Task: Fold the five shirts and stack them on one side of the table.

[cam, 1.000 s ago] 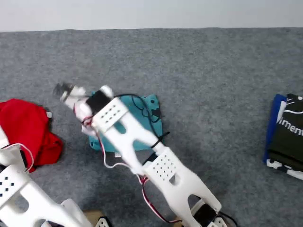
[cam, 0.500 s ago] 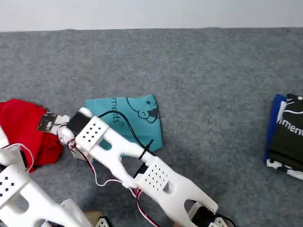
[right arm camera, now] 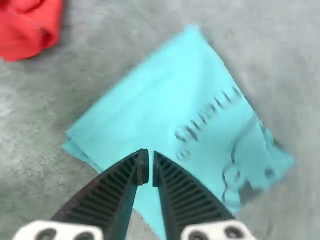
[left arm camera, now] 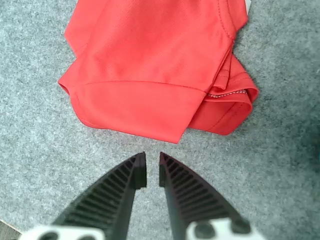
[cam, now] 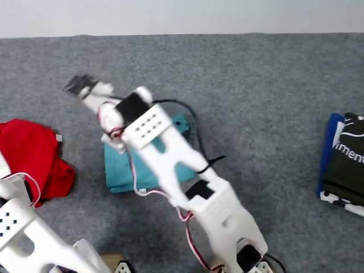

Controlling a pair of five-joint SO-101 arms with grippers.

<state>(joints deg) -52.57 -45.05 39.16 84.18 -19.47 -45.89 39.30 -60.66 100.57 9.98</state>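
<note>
Left of the table's (cam: 256, 85) centre, the right gripper (right arm camera: 148, 169), jaws together and empty, hangs over the teal shirt (right arm camera: 185, 115). The red shirt (cam: 31, 151) lies at nine o'clock, before the closed left gripper (left arm camera: 148, 171). A folded stack (cam: 344, 165) sits at three o'clock.

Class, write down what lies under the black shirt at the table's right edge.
A blue shirt sticks out beneath the black shirt, with a strip of white cloth at its near side. The rest is covered, so the number of layers cannot be told.
</note>
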